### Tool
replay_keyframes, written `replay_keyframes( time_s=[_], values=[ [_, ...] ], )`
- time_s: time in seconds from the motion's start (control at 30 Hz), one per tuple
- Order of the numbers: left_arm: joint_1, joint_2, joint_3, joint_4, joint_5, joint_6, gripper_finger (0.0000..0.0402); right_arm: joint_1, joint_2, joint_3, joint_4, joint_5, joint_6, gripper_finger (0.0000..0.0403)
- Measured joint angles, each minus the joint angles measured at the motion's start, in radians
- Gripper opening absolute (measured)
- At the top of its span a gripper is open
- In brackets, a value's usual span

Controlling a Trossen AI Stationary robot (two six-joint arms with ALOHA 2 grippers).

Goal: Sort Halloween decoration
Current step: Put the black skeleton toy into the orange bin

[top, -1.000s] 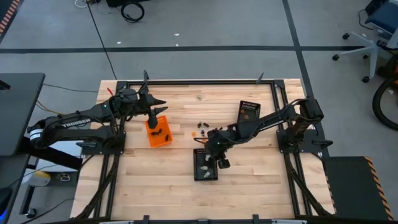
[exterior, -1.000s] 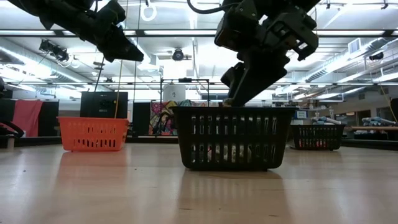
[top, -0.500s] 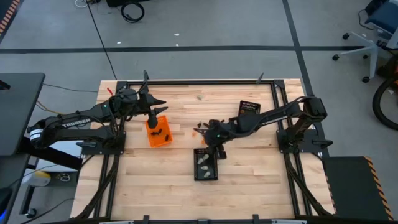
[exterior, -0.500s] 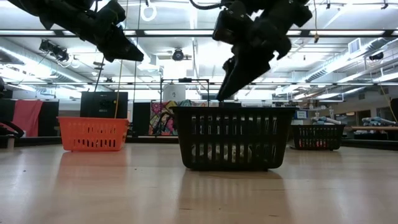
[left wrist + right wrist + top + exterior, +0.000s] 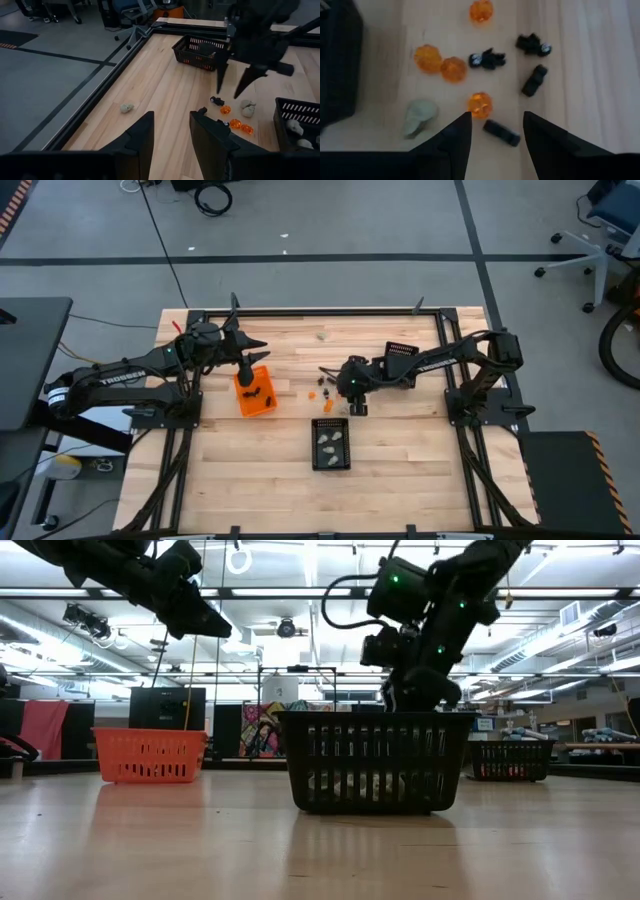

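The Halloween decoration lies as a loose cluster [image 5: 470, 70] of small orange, black and pale pieces on the wooden table, also seen as the cluster [image 5: 321, 386] in the high view. My right gripper [image 5: 495, 132] hovers open over it, pointing steeply down, one black piece [image 5: 501, 133] showing below the gap between its fingers. Another pale piece [image 5: 321, 335] lies alone near the far edge. Pale pieces rest in the near black mesh bin [image 5: 331, 444]; dark pieces lie in the orange bin [image 5: 255, 392]. My left gripper [image 5: 246, 366] waits open above the orange bin.
A second black mesh bin [image 5: 400, 360] stands at the far right of the table, behind my right arm. The table is bounded by a black metal frame [image 5: 320, 310]. In the low view the near black bin [image 5: 375, 760] stands in front of the loose pieces.
My right gripper has swung from above the near black mesh bin toward the table's far edge and now hangs over the loose pieces, with its wrist turned on the way. My left arm has kept still.
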Motion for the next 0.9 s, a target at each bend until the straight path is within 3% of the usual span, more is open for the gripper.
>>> replay_keyframes(
  time_s=[0.23, 0.43, 0.6, 0.7, 0.8, 0.9],
  values=[
    [0.000, 0.000, 0.000, 0.001, 0.000, 0.000, 0.0132, -0.058, 0.001, -0.070, 0.116, -0.078, -0.074, 0.0181],
    [-0.007, 0.037, 0.000, 0.002, 0.000, -0.017, 0.0132, -0.073, -0.009, -0.075, 0.084, -0.027, -0.065, 0.0181],
    [-0.035, 0.186, 0.000, 0.085, 0.000, -0.018, 0.0132, -0.086, -0.012, -0.075, 0.070, -0.016, -0.027, 0.0181],
    [-0.044, 0.293, 0.000, 0.236, 0.000, -0.024, 0.0132, -0.088, -0.019, -0.075, 0.083, 0.011, 0.033, 0.0181],
    [-0.047, 0.384, 0.002, 0.345, 0.000, -0.053, 0.0132, -0.074, -0.019, -0.087, 0.141, 0.034, 0.074, 0.0181],
    [-0.047, 0.458, 0.038, 0.339, 0.000, -0.075, 0.0132, -0.051, -0.019, -0.140, 0.254, 0.052, 0.081, 0.0179]
  ],
)
